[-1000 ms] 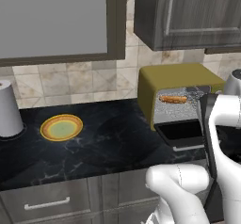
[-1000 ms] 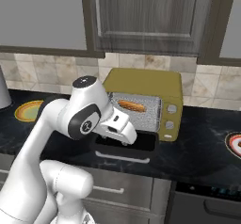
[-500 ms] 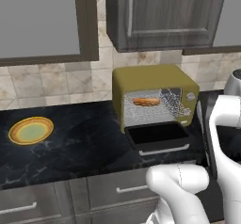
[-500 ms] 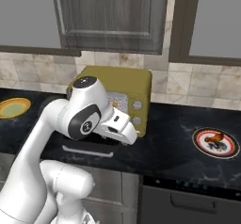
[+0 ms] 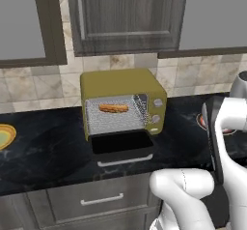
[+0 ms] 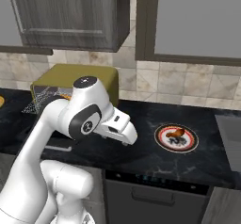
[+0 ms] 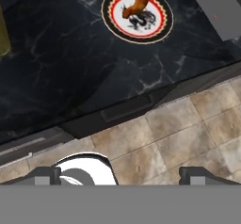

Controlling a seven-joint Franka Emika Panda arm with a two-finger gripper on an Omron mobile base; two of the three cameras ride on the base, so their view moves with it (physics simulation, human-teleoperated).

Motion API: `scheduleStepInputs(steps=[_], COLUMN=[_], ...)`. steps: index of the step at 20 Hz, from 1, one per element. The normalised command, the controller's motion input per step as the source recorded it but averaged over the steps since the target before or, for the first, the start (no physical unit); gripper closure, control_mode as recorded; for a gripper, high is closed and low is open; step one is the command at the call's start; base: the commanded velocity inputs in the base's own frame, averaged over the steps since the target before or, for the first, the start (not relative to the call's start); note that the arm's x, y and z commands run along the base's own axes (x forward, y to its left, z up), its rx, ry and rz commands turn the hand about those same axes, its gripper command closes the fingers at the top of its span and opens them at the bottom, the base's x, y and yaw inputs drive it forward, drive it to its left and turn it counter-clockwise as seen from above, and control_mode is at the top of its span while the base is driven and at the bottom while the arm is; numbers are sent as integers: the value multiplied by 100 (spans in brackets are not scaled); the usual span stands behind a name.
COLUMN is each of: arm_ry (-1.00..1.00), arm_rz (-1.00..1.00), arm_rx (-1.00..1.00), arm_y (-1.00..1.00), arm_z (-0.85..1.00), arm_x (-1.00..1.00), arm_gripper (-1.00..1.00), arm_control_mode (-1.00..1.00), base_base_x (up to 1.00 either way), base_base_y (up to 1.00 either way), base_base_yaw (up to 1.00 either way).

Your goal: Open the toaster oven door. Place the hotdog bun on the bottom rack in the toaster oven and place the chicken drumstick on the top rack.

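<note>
Your base slid right, so the boxy mustard toaster oven (image 5: pixel 123 103) sits left now, hotdog bun (image 5: pixel 114 108) inside on mesh; reddish drumstick (image 6: pixel 176 133) on round plate (image 6: pixel 162 142), gripper (image 7: pixel 116 173) spread wide.

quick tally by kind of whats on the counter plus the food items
toaster oven: 1, door down
plates: 2, a red-rimmed plate and a yellow plate
hotdog bun: 1, inside the oven
chicken drumstick: 1, on the red-rimmed plate
total: 5
</note>
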Motion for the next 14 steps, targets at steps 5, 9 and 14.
scheduleStepInputs(steps=[5,9,14], arm_ry=[0,0,0], arm_rz=[0,0,0], arm_rx=[0,0,0], arm_y=[0,0,0], arm_z=[0,0,0], arm_x=[0,0,0], arm_gripper=[-100,-100,-100], arm_control_mode=[100,100,100], base_base_x=[37,47,31], base_base_y=[-51,-29,-13], base_base_yaw=[-1,-5,-3])
